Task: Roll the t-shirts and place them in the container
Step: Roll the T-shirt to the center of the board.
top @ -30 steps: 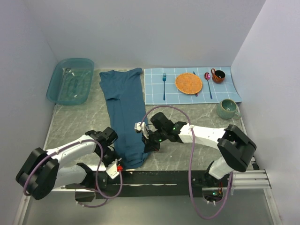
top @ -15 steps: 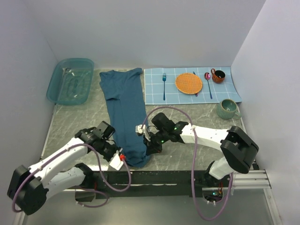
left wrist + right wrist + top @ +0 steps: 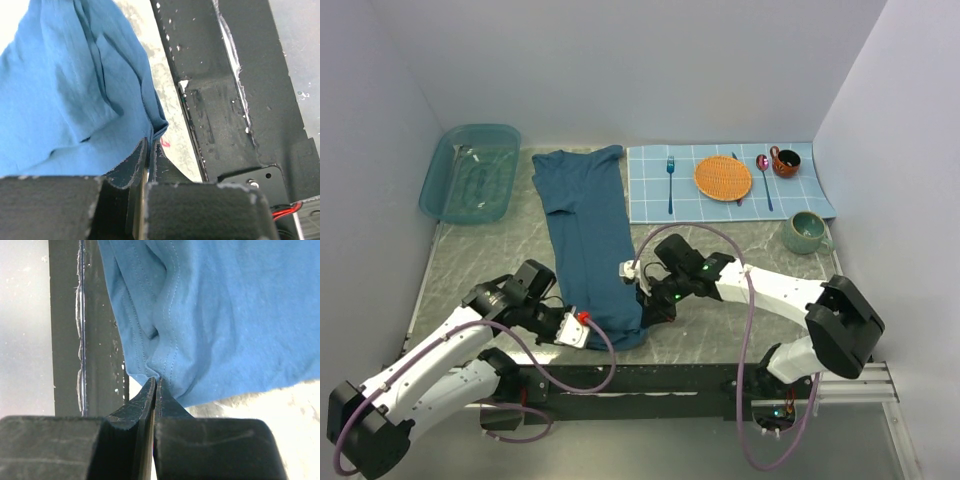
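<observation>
- Left arm [image 3: 430,355]: white shell links, chunky black joint housings. Right arm [image 3: 775,290], same livery!
- A purple cable [image 3: 613,360] loops off the left arm, and a second purple cable [image 3: 748,330] loops off the right.
- Green lights [image 3: 672,297] glow on the right wrist's black block.
- There's a red dab [image 3: 585,317] on the left wrist's white end piece.
- Left gripper [image 3: 150,145]: black wedge fingers [image 3: 134,162], flecked with pale scuffs.
- Right gripper [image 3: 155,382]: black fingers [image 3: 135,407] too, cleaner.
- A red wire [image 3: 286,210] peeks out in the corner of the left wrist view.
</observation>
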`<control>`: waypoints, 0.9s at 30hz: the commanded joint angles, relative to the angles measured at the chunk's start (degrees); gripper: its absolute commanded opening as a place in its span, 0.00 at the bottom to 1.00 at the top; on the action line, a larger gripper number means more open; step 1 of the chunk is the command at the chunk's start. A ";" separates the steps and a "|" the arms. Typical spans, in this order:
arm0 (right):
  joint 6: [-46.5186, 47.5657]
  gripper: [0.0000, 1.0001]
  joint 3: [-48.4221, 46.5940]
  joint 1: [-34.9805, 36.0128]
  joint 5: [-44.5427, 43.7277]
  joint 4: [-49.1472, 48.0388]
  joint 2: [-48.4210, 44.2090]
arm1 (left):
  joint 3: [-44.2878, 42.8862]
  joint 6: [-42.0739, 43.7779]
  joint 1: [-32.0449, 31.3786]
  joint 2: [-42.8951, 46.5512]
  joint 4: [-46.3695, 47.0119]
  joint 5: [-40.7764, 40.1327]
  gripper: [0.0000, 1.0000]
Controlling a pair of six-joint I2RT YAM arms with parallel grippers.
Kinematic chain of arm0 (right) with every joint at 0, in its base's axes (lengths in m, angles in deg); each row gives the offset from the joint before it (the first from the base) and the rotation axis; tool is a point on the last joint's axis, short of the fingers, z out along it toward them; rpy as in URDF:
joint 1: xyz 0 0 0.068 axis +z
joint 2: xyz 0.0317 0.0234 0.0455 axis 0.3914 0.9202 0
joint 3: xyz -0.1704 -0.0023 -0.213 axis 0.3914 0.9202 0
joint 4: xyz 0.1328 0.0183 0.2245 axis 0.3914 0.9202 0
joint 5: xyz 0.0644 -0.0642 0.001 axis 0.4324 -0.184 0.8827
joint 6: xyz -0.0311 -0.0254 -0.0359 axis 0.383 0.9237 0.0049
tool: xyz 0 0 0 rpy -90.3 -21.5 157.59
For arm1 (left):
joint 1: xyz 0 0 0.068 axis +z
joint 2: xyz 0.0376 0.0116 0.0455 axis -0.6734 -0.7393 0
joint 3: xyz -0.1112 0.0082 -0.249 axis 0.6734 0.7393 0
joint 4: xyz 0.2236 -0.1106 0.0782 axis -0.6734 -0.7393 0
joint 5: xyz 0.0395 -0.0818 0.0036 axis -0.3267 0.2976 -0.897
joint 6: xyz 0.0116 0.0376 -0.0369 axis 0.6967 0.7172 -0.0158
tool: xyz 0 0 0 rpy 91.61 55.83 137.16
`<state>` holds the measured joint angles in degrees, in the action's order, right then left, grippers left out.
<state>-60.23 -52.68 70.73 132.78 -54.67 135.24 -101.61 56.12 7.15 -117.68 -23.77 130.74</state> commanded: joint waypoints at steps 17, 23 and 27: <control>-5.40 0.00 -6.48 -4.52 2.59 0.55 3.10 | 1.06 -23.64 5.38 -2.30 10.18 -14.04 0.02; -4.35 0.00 -10.25 -5.67 1.98 0.81 6.96 | 1.58 -26.45 5.91 -4.85 12.81 -16.59 0.04; -2.42 0.00 -13.16 -6.37 1.80 1.43 10.30 | 1.41 -29.00 7.22 -8.88 16.23 -19.66 0.05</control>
<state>-64.56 -61.58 65.22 134.49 -53.46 143.09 -100.36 31.01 12.97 -123.75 -12.09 114.72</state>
